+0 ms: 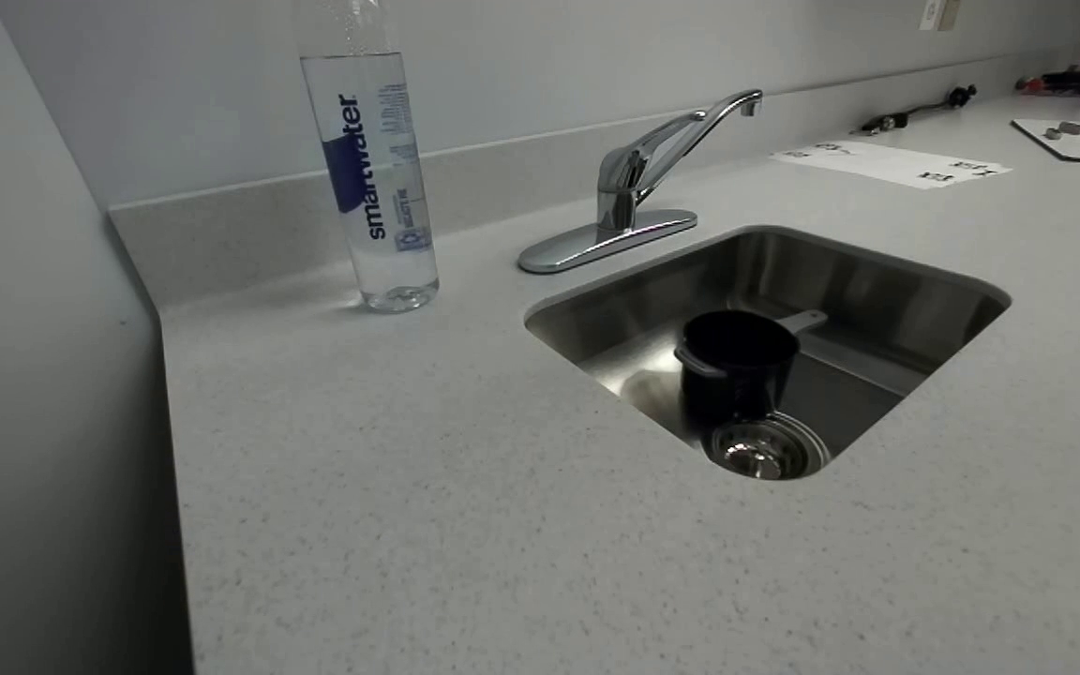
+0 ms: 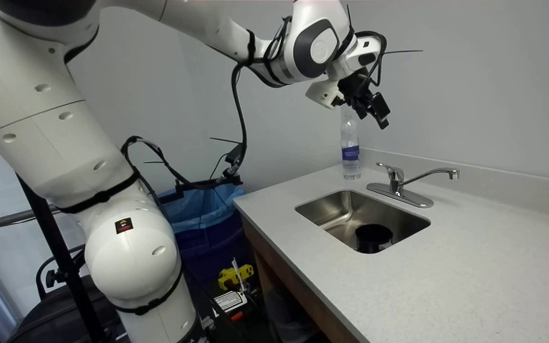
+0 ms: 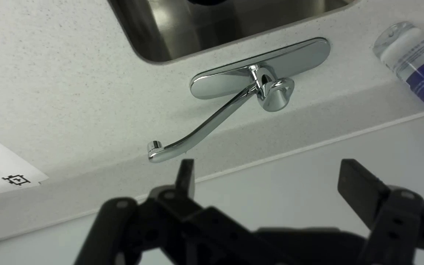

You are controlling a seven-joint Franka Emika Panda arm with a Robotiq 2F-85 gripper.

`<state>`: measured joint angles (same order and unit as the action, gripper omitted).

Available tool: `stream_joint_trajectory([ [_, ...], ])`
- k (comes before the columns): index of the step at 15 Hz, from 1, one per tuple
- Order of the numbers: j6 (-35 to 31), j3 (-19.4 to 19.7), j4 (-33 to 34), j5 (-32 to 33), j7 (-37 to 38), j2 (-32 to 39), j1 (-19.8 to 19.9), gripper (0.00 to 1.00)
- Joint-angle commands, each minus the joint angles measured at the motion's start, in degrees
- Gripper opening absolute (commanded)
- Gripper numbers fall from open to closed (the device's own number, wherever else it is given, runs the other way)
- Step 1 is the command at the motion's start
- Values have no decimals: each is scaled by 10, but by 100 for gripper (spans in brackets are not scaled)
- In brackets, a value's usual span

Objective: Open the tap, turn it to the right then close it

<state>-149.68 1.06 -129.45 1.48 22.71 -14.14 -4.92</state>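
Observation:
The tap is silver metal and stands on an oval base plate behind the sink. It also shows in an exterior view and in the wrist view. Its spout points off to the side over the counter, not over the basin. The lever handle sits on top of the tap body. No water flow is visible. My gripper is high above the tap, apart from it. In the wrist view my gripper is open, with nothing between the fingers.
A tall clear water bottle stands near the tap, by the wall. The steel sink holds a black pot. The backsplash and wall are close behind the tap. Printed paper lies on the counter.

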Motion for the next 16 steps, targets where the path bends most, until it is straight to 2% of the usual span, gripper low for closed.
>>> stream_joint_trajectory([
  [1,-2,-16,-59,-27,-29,-75,18,100],
  [2,-2,-18,-71,-31,-32,-90,17,100],
  [3,1,-25,-29,-24,-18,-39,24,100],
  [7,1,-27,-54,-28,-22,-70,25,100],
  [16,1,-27,-58,-28,-23,-72,25,100],
])
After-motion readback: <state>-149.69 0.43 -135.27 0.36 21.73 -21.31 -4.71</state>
